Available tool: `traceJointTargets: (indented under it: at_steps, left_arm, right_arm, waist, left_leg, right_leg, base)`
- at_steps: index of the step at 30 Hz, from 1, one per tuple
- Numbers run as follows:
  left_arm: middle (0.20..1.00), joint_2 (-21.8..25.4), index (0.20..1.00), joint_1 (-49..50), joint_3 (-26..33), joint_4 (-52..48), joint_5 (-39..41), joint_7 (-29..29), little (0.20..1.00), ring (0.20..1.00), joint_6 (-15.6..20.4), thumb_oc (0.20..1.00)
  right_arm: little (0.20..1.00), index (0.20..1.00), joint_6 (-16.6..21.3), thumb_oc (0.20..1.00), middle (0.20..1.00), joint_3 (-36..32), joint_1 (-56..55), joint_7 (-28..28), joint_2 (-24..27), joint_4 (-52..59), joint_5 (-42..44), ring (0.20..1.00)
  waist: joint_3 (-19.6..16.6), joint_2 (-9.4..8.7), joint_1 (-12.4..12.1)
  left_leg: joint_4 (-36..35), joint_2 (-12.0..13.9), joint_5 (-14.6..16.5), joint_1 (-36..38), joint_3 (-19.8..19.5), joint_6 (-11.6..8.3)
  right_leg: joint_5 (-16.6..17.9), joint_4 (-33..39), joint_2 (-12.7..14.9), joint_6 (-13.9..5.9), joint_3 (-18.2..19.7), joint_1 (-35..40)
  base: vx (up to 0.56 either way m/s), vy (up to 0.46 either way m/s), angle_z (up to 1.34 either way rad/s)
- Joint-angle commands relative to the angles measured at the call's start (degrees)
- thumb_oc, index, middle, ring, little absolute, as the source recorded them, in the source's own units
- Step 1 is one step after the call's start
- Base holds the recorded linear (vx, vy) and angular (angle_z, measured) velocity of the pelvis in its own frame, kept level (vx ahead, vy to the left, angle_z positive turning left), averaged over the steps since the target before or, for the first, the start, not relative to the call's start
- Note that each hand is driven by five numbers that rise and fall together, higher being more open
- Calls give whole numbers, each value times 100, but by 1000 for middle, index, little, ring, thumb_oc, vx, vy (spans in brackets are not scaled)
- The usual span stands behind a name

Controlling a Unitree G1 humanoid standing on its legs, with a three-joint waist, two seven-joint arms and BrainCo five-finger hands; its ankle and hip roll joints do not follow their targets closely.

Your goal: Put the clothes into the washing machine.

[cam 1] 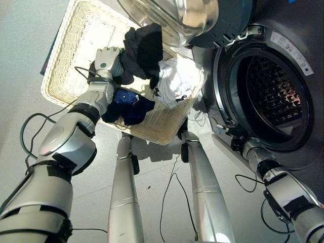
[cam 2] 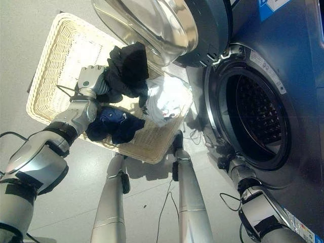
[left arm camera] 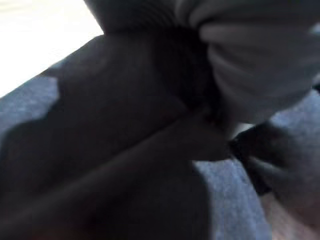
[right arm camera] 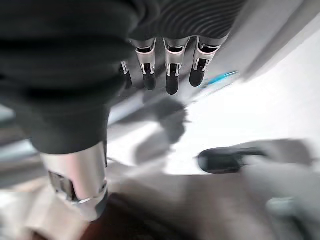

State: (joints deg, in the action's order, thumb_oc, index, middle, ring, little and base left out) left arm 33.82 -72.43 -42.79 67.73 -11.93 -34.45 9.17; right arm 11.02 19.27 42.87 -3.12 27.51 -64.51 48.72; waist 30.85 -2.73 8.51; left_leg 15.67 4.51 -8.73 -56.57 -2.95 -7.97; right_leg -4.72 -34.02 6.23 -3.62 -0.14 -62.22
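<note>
While left hand (cam 1: 107, 61) grips black garment (cam 1: 144, 48)

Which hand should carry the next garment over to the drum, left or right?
Left. The left hand is already in the wicker basket, closed on the black garment. The right hand is moving low at the washing machine's open door rim, fingers straight, holding nothing.

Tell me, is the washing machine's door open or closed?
Open. The glass door is swung up away from the round opening, and you can see straight into the dark, holey drum.
</note>
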Motion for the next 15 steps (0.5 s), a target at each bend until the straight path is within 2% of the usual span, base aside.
traceJointTargets:
  at_steps: [1,2,6,8,10,12,15]
  left_arm:
    - [200,-33,200,311,795,-433,819,-404,200,200,677,200]
    - [200,-35,200,502,1014,-731,958,-543,200,200,915,200]
    - [200,-66,200,1081,1503,-1657,1322,-629,200,200,1482,200]
    - [200,-181,200,1469,1702,-2278,1401,-680,200,200,1793,200]
    - [200,-369,200,1907,1914,-2854,1405,-585,200,200,2278,200]
    - [200,-529,200,2147,2073,-3167,1408,-436,200,200,2609,200]
    - [200,-715,200,2493,2269,-3803,1388,-73,200,200,2899,200]
  right_arm:
    - [1000,1000,639,1000,1000,-202,-403,266,11,667,444,1000]
    - [1000,1000,758,1000,1000,-258,-512,316,-30,997,470,1000]
    - [1000,1000,999,1000,1000,-288,-854,669,-132,2213,322,1000]
    - [1000,1000,1076,1000,1000,-277,-1079,1009,-209,3016,207,1000]
    - [1000,1000,1167,1000,1000,-386,-1271,1245,-313,3699,-31,1000]
    - [1000,1000,1217,1000,1000,-455,-1380,1380,-392,4055,-273,1000]
    - [1000,1000,1179,1000,1000,-571,-1533,1609,-494,4742,-632,1000]
  waist:
    - [-105,-191,-147]
    - [-105,-174,-165]
    - [-105,-135,-217]
    - [-105,-110,-244]
    - [-105,-75,-288]
    - [-105,-50,-315]
    - [-105,-7,-355]
  left_leg:
    - [647,-509,582,-87,34,285]
    - [629,-520,580,-81,23,280]
    - [559,-547,570,-75,-12,270]
    - [511,-563,556,-79,-27,270]
    - [456,-588,545,-75,-44,281]
    - [414,-600,534,-52,-47,290]
    - [366,-606,515,-20,-35,304]
  right_leg:
    - [1501,1637,-385,-345,-21,223]
    - [1489,1638,-382,-341,-29,229]
    - [1443,1610,-377,-339,-44,213]
    - [1419,1593,-371,-340,-53,196]
    - [1401,1580,-366,-351,-71,183]
    - [1388,1583,-363,-355,-84,202]
    - [1354,1563,-346,-359,-100,223]
  base:
    - [0,0,0]
    - [0,0,0]
    - [0,0,0]
    - [-5,4,-2]
    - [-3,4,-2]
    - [0,0,0]
    - [0,0,0]
